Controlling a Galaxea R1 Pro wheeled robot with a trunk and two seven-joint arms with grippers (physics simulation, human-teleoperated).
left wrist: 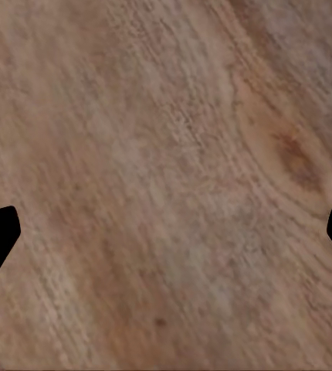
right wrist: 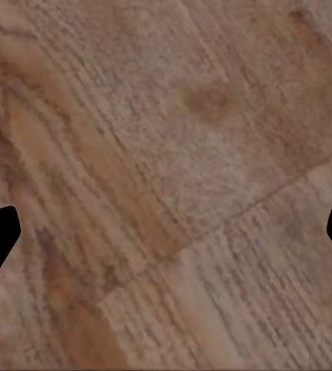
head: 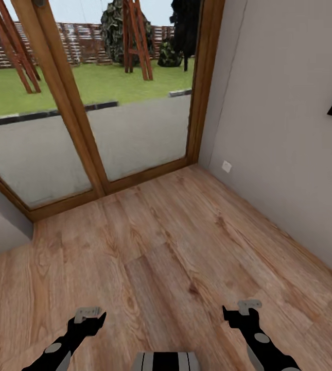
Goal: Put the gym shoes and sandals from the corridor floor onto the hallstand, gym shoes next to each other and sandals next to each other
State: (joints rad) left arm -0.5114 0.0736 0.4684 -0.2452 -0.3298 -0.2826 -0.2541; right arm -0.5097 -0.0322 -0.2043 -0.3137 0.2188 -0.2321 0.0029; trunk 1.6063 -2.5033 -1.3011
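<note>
wood-plank corridor floor (head: 166, 257) runs to a glass door (head: 109, 103). left gripper (left wrist: 166, 232) and right gripper (right wrist: 166, 232) hang wide, empty, probably just above bare planks. searching step: next, turn to find shoes and rack.

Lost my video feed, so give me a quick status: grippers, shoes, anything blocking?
Left gripper open, right gripper open, both empty. Facing wood floor by the glass door; shoes and rack not in sight. Nothing blocking.
</note>
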